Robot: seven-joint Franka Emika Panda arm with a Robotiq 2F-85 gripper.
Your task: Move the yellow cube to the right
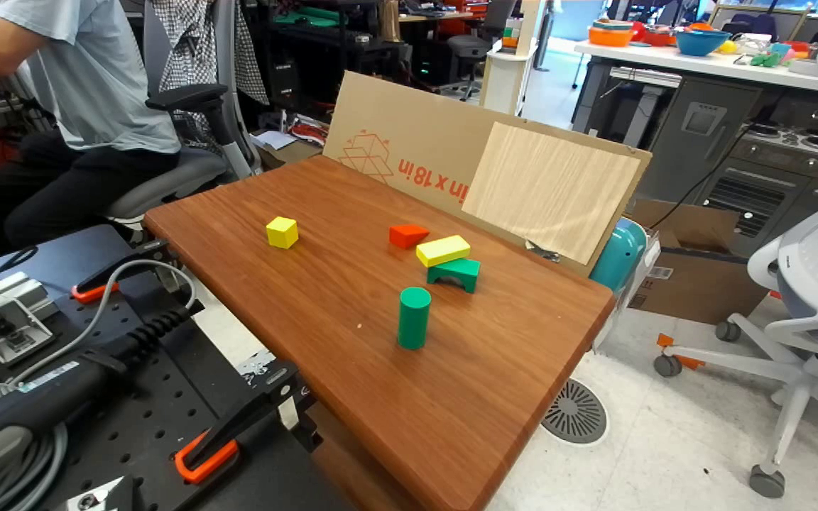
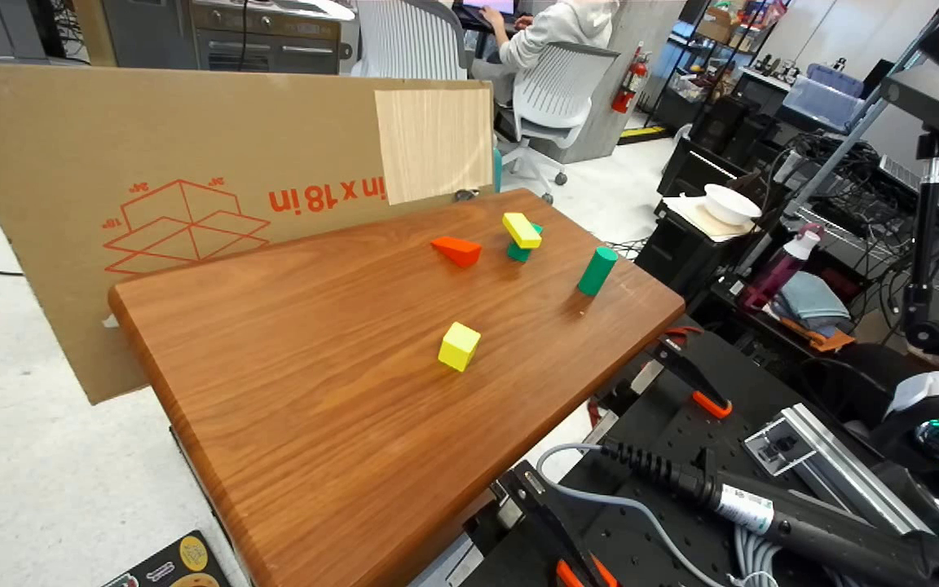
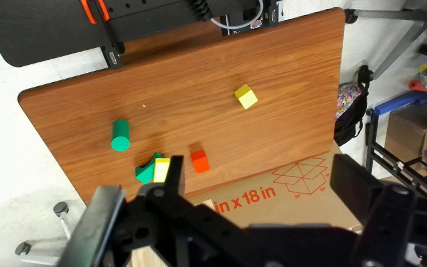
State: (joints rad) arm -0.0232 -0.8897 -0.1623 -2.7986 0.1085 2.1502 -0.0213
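Observation:
The yellow cube (image 1: 282,233) lies alone on the brown wooden table (image 1: 352,369), apart from the other blocks. It also shows in an exterior view (image 2: 459,346) and in the wrist view (image 3: 246,96), where it is right of the middle and above the jaws. My gripper (image 3: 261,174) is open with its fingers wide apart and nothing between them. It is high above the table, and the cube is not between its fingers. The gripper and arm do not show in either exterior view.
A green cylinder (image 1: 414,318) stands upright. A flat yellow block (image 1: 443,250) rests on a green arch block (image 1: 455,275), with a red wedge (image 1: 407,235) beside them. A cardboard panel (image 2: 217,163) stands along one long table edge; a black bench (image 1: 167,383) borders the opposite edge.

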